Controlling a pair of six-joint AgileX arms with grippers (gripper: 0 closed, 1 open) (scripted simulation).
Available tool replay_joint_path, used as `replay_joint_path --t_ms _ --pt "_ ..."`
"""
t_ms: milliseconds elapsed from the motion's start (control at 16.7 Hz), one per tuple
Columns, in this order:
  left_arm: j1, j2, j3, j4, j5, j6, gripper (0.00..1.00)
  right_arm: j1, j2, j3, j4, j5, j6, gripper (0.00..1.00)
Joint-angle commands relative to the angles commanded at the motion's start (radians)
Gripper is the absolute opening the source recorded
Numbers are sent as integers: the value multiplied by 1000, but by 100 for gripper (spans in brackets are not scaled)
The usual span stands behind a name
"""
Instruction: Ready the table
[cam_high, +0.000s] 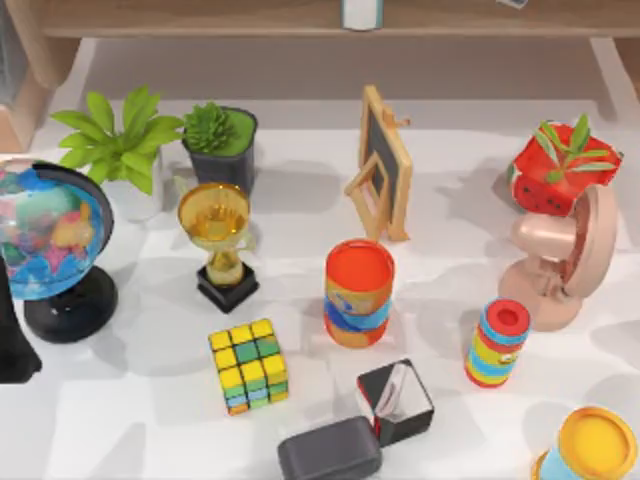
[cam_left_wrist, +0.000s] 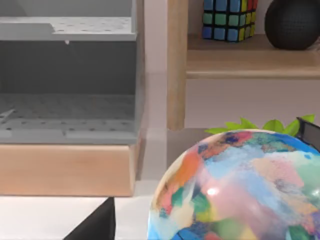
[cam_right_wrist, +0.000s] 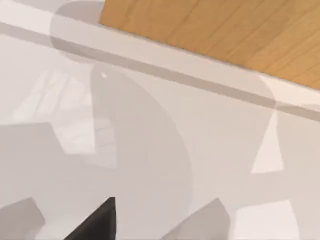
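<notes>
Surface: white, spreads across the whole top view, crowded.

Left arm shows as a dark shape at the left edge, beside the globe. Its wrist view looks past the globe toward a wooden shelf holding a cube and a dark ball. Jaws: cannot tell, a single dark tip in frame.

Right wrist view looks at bare surface and a wood edge; one dark tip, so the jaws' state cannot be told there either.

Likely the left arm is nearer the clutter's left half: globe, plant, trophy.

Containers: red-lidded can stands closed, contents not discernible; small black box open, something pale inside; yellow-topped tub at lower right.
</notes>
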Motion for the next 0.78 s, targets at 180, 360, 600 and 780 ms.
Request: replay_joint_path --t_ms 180,360,600,780 --pt "0 0 0 0 0 0 100 -103 85 -51 359 -63 -156 100" --pt "0 0 0 0 0 0 100 -201 186 -99 710 -139 -323 100" --pt "0 0 0 0 0 0 100 -295 326 -142 1115 -259 -536 100" --pt "0 0 0 0 0 0 100 -328 418 -149 1346 -365 -682 100"
